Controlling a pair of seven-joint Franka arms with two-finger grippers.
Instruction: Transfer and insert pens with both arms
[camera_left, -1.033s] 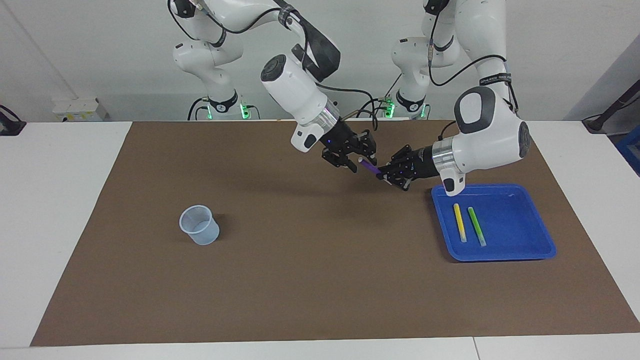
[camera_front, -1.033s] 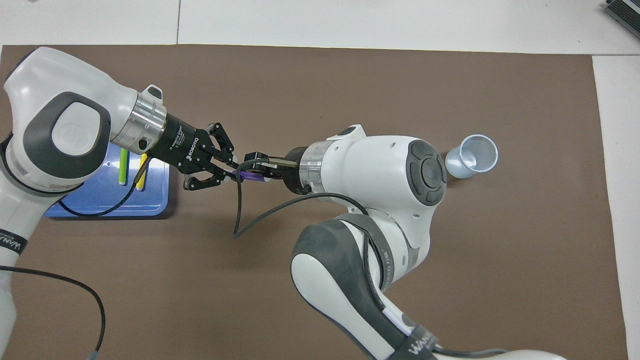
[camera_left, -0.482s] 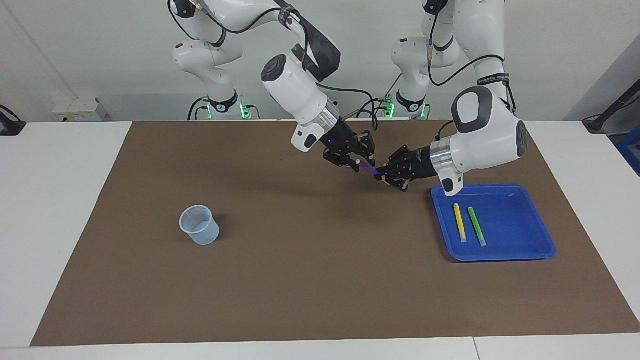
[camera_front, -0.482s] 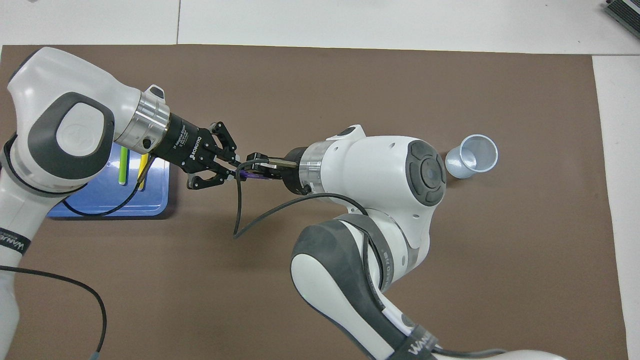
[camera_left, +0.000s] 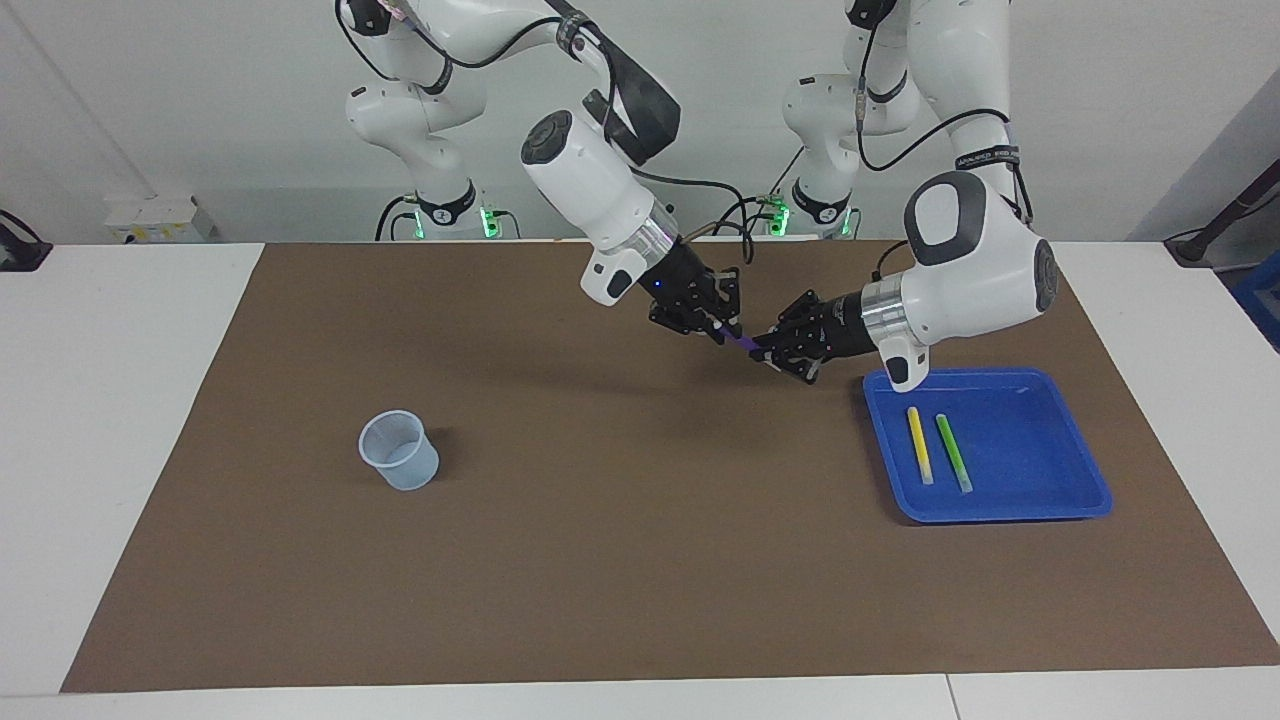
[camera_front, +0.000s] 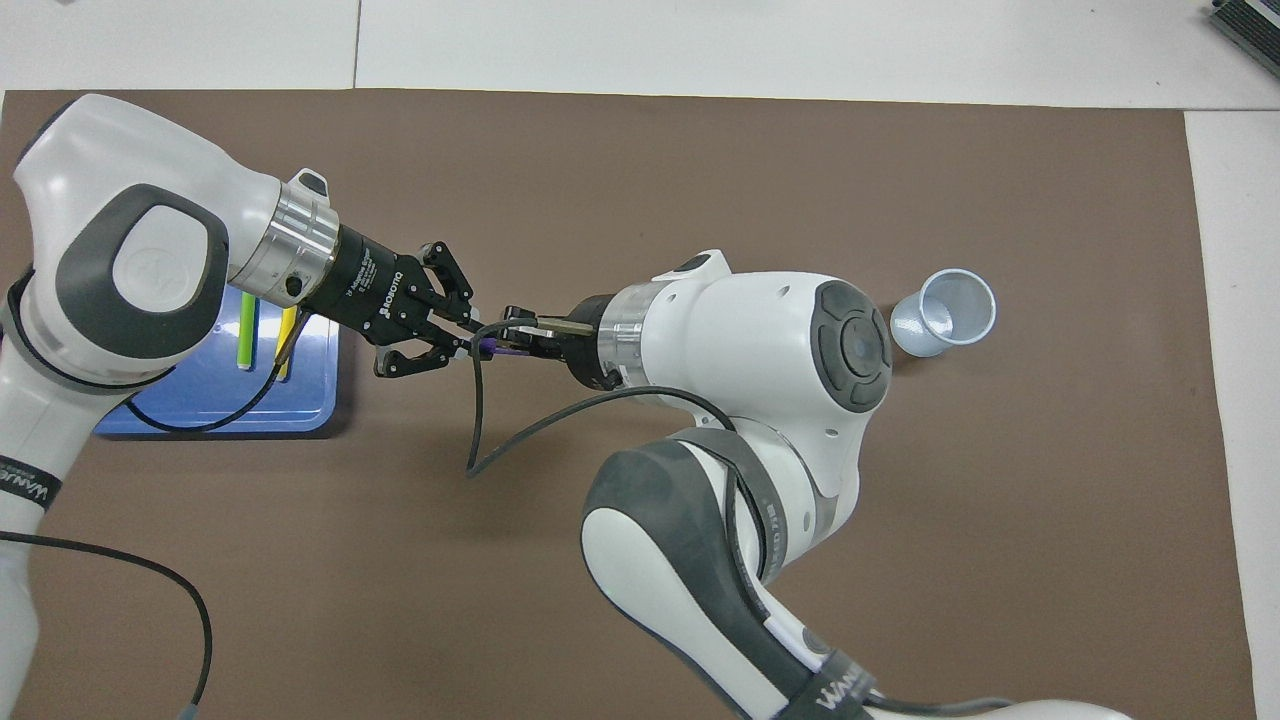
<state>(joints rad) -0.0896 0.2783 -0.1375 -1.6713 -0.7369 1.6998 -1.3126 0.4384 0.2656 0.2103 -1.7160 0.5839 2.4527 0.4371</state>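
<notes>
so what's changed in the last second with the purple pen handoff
The right gripper closed onto the free end of the purple pen, which it had only straddled with open fingers. The left gripper kept its grip on the other end, over the mat. The yellow pen and green pen in the blue tray and the cup stayed put.

Two high cameras, half a turn apart, on one counter (camera_left: 130, 420).

The facing view looks from across the counter toward the robots' bases, far enough back to take in the whole brown mat (camera_left: 600, 560). The overhead view looks steeply down from the robots' own end, closer in, its edges cropping the mat. Both share the blue tray (camera_left: 1060, 500), the cup (camera_front: 945, 312) and the mat's middle.
</notes>
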